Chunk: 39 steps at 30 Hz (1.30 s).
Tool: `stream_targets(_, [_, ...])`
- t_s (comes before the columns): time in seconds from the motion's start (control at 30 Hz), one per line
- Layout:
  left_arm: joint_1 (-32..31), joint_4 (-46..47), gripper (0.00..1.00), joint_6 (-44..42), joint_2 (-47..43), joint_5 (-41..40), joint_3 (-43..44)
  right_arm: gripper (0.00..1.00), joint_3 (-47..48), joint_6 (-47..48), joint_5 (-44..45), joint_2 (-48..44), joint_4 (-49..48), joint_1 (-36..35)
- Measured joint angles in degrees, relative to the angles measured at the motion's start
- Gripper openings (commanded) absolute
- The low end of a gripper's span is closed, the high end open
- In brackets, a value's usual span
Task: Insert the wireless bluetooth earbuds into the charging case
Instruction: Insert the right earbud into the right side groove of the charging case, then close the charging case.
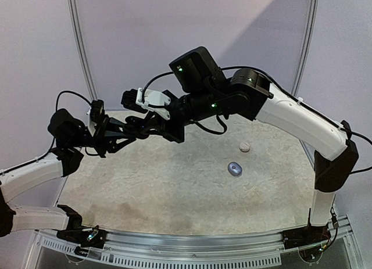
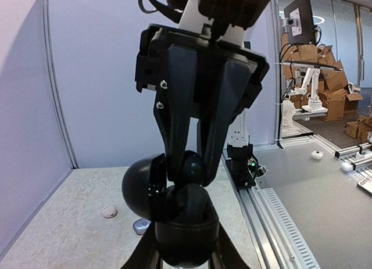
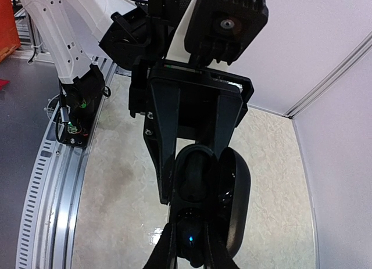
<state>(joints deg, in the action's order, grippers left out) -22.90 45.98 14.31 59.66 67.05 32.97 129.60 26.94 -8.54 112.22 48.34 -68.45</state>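
Note:
The black charging case (image 2: 186,228) is held above the table with its lid (image 2: 139,190) swung open to the left, and my left gripper (image 2: 186,248) is shut on its body. My right gripper (image 3: 190,246) is shut on a glossy black earbud (image 3: 189,239) with a small light on it. The earbud (image 2: 195,164) hangs right over the case's open cavity (image 3: 197,170), touching or nearly touching its rim. From above, both grippers meet at the table's back left, the left gripper (image 1: 129,134) and the right gripper (image 1: 145,125) tip to tip. The case and bud are hidden there.
A whitish pebble-like case (image 1: 244,146) and a blue-grey one (image 1: 235,168) lie on the mottled tabletop (image 1: 163,187), right of centre. A metal rail (image 1: 192,246) runs along the near edge. Pale walls with a grey corner post (image 1: 81,42) stand behind.

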Motion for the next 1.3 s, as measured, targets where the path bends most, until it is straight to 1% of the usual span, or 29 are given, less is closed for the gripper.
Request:
stream_targets(0.23, [0.0,-0.28,0.0,-0.2,0.0,-0.33,0.0,0.06,0.33,0.02,0.5,0.46,-0.37,0.0])
stream_targets(0.53, [0.0,-0.46,0.0,-0.35,0.0,-1.18,0.0,0.16,2.14,0.33,1.07,1.64,0.35,0.0])
stream_targets(0.73, [0.0,-0.46,0.0,-0.07,0.0,-1.73,0.0,0.18,2.14,0.44,1.81,1.66,0.33,0.0])
stream_targets(0.97, [0.0,1.14,0.0,3.3,0.7,-2.56,-0.02,0.19,3.65,0.55,2.51,2.51,0.46,0.0])
stream_targets(1.3, [-0.92,5.7,0.0,9.68,1.38,-5.46,-0.94,0.21,4.59,0.59,3.43,2.64,0.66,0.04])
